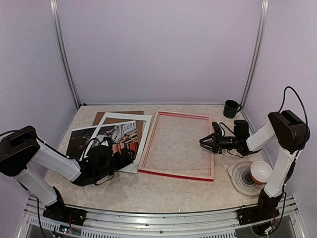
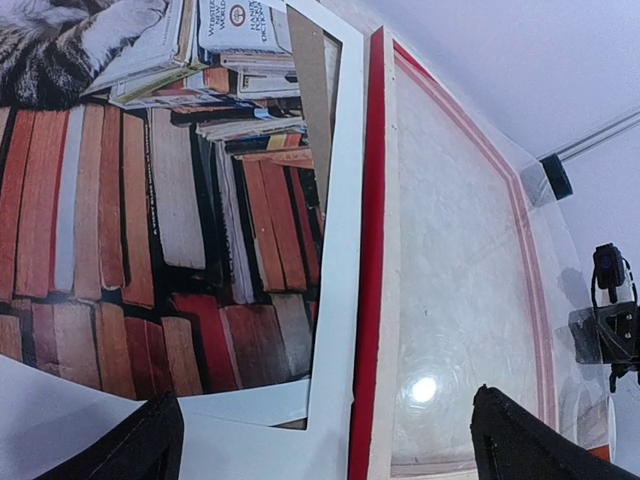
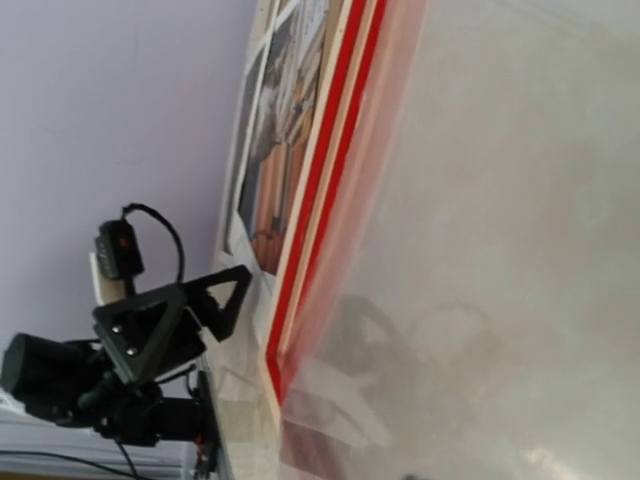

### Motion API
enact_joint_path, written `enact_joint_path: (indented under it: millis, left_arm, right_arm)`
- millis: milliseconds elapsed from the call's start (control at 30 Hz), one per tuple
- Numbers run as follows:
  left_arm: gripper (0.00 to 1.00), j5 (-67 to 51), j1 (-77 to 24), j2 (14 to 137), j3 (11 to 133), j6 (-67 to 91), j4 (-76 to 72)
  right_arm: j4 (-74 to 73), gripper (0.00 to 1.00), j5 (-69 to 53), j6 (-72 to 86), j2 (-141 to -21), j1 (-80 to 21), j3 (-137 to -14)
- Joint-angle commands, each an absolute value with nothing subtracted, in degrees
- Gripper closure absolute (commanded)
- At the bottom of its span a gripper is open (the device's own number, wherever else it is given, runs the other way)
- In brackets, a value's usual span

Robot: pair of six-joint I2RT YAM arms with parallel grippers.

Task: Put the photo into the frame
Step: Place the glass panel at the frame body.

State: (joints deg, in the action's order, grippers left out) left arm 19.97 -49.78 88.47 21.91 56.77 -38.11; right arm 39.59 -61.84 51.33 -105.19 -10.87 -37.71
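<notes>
Two arms flank the work on my overhead feed. The large red-edged rectangular wooden frame (image 1: 176,174) lies flat mid-table, and the marbled beige tabletop (image 1: 163,191) shows inside its opening. The large paper print of a tabby cat on stacked books (image 1: 79,139) lies outside it to the left, on the table under a white cardboard mat with a rectangular window (image 1: 142,136). A plain brown board (image 1: 116,114) peeks out behind them. My left gripper (image 1: 111,157) sits low over the print's near right corner. My right gripper (image 1: 205,142) hovers at the frame's right rail, fingers partly open, holding nothing. This view shows the containers. A dark mug (image 1: 231,108) stands at the back right, and I cannot see inside it. A small bowl, white inside and orange outside (image 1: 261,171), rests tilted on a round grey ringed plate (image 1: 240,179).

Left wrist view: both black fingers (image 2: 140,445) stand far apart, released, nothing between them. Below the fingers the mat's right border overlaps the print and lies just beside the frame's red left rail. A glare spot shines inside the frame.

Right wrist view: my own fingers don't show. It looks edge-on across a glossy surface inside the frame, with the print beyond the far rail.
</notes>
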Motion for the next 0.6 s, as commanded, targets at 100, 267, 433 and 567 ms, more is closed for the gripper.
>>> enact_joint_path:
  millis: [100, 267, 433, 567]
  left_arm:
    - [0.01, 20.7, -50.7, 88.2, 22.1, 56.8, -38.7]
    - [0.01, 20.9, -50.9, 87.8, 22.1, 56.7, -38.5]
    - [0.01, 21.1, -50.9, 87.5, 22.2, 56.6, -38.3]
    - [0.01, 21.1, -51.0, 87.4, 22.5, 56.3, -38.1]
  right_arm:
    - [61.0, 0.87, -64.3, 62.8, -108.0, -11.4, -33.4]
    - [61.0, 0.94, -64.6, 63.6, -106.1, -11.4, -33.5]
    - [59.9, 0.96, -65.0, 63.9, -105.3, -11.4, -34.8]
    - [62.7, 0.96, -65.8, 65.8, -107.2, -11.4, -35.6]
